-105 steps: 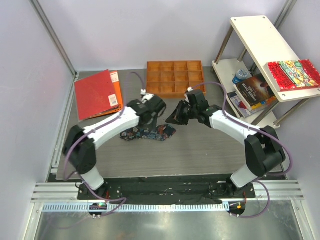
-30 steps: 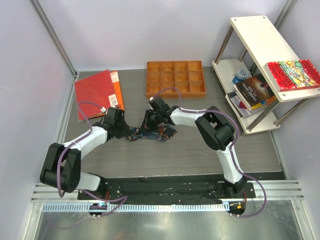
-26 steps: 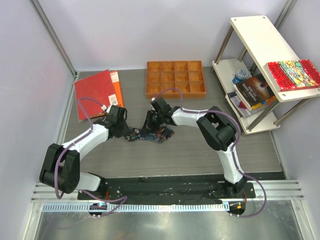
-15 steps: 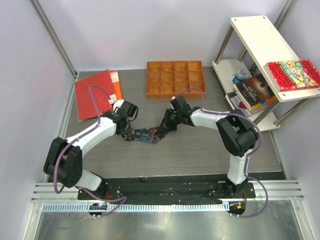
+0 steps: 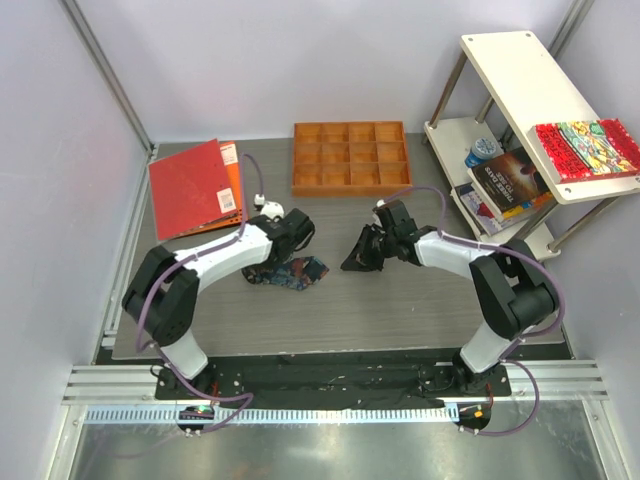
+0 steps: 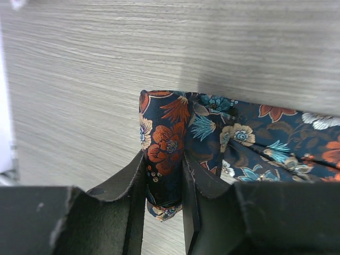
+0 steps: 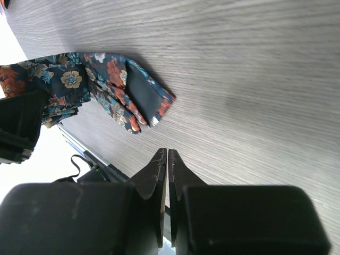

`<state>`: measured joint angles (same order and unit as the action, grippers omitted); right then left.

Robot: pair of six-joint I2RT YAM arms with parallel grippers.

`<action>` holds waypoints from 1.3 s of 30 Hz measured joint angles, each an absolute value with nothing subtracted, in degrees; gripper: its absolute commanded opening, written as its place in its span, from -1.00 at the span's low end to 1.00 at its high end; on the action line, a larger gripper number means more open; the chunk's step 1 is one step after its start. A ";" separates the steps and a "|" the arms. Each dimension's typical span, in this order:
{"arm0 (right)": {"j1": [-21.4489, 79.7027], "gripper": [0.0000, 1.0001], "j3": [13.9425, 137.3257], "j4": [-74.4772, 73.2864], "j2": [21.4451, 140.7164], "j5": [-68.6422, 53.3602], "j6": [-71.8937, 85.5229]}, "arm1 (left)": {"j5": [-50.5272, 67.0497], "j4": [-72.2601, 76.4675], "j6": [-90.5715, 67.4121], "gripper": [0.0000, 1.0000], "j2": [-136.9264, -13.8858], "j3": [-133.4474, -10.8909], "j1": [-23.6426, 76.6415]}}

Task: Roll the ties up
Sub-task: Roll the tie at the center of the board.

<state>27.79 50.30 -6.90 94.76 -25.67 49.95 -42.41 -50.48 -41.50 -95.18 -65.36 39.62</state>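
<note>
Grey wood-grain worktop (image 5: 420,300) carries everything in the overhead view. The navy floral necktie (image 5: 296,272) lies bunched left of centre. The left gripper (image 5: 283,250) reaches down onto the necktie's left part. The right gripper (image 5: 357,256) sits to the right of the necktie, apart from it. A red folder (image 5: 188,188) lies at the back left and a wooden compartment tray (image 5: 350,157) at the back centre. A white shelf unit (image 5: 500,60) with books stands at the right.

From the left wrist, the left gripper's two dark fingers (image 6: 133,180) are clamped on a folded loop of the necktie, which stands up between them. The rest of the fabric spreads to the right, flat on the worktop.

From the right wrist, the right gripper's fingers are pressed together over bare worktop, with only a hairline between them and nothing held. The necktie's pointed end, its dark lining showing, lies beyond the tips toward the upper left and does not touch them.
</note>
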 measured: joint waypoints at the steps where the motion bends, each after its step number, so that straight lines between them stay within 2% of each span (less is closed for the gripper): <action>1: 27.46 -0.82 49.78 -6.90 94.32 -25.80 49.82 | -43.66 -51.31 -41.54 -0.45 -96.29 -65.78 40.53; 11: 24.97 -0.83 46.83 -6.85 90.08 -27.35 49.60 | -52.03 -57.12 -41.60 -0.44 -106.54 -71.09 47.83; 13: 24.64 -0.83 46.59 -6.72 89.52 -27.51 49.60 | -53.34 -58.39 -41.80 -0.39 -108.79 -72.53 49.34; 14: 24.47 -0.83 46.44 -6.66 89.19 -27.64 49.60 | -53.84 -59.05 -41.85 -0.29 -109.75 -73.25 50.06; 15: 24.27 -0.83 46.22 -6.59 88.84 -27.77 49.60 | -54.46 -59.55 -41.95 -0.12 -111.00 -74.15 50.92; 23: 22.20 -0.83 44.42 -6.48 86.28 -28.60 49.39 | -55.48 -61.52 -42.30 0.04 -117.14 -78.76 56.10; 29: 21.08 -0.83 44.12 -7.18 84.58 -28.77 49.15 | -53.34 -61.14 -41.93 0.32 -118.30 -79.96 57.21; 30: 20.97 -0.83 44.12 -7.27 84.40 -28.80 49.15 | -52.90 -61.10 -41.69 0.41 -118.30 -80.05 57.21; 39: 20.71 -0.82 45.80 -10.00 83.55 -28.88 48.51 | -44.77 -59.16 -39.92 0.79 -115.37 -81.76 57.21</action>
<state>20.71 45.80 -10.00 83.55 -28.88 48.51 -44.77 -59.16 -39.92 -115.37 -81.76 57.21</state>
